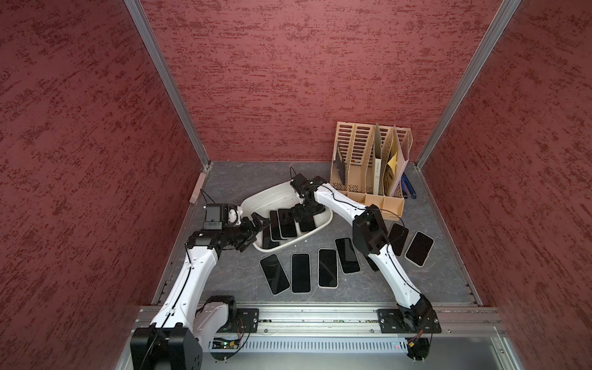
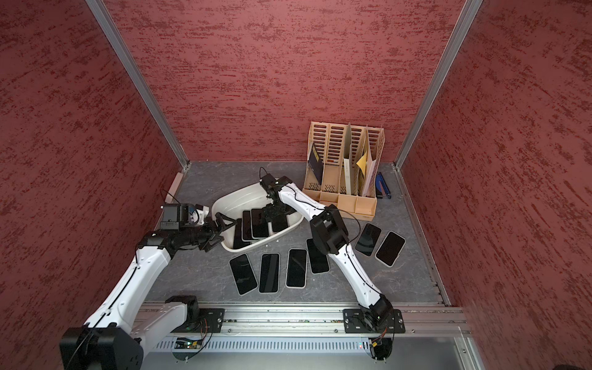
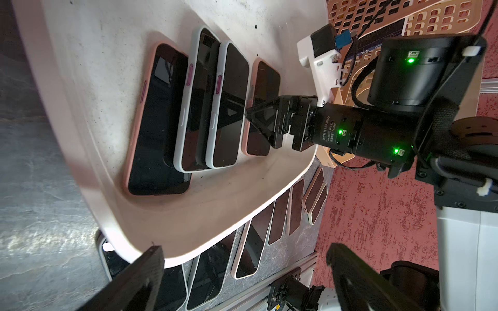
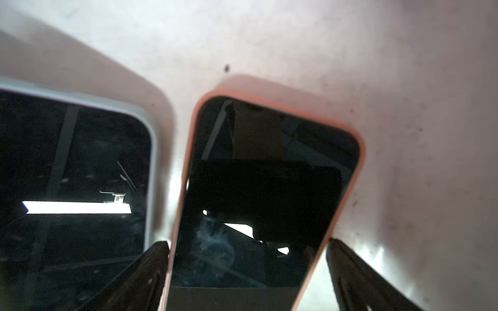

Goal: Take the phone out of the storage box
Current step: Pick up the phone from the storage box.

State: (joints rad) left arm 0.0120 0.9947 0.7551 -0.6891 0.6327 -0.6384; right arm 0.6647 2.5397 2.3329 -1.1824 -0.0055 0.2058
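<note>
Open right fingers (image 4: 147, 274) straddle a pink-cased phone (image 4: 256, 188) in the storage box (image 4: 296, 40); likely rigid, slick, so pinch its long edges. Left fingers (image 3: 140, 280) gape empty.

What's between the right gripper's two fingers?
A dark-screened, pink-cased phone; the right gripper straddles it, seen in the right wrist view.

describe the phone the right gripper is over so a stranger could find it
On the grey table sits the white storage box, holding a row of phones. The pink-cased phone lies at the row's end nearest the beige file organizer, straddled by the open right gripper. The phones beside it wear white cases, and unlike the other pink phone, nothing overlaps it.
</note>
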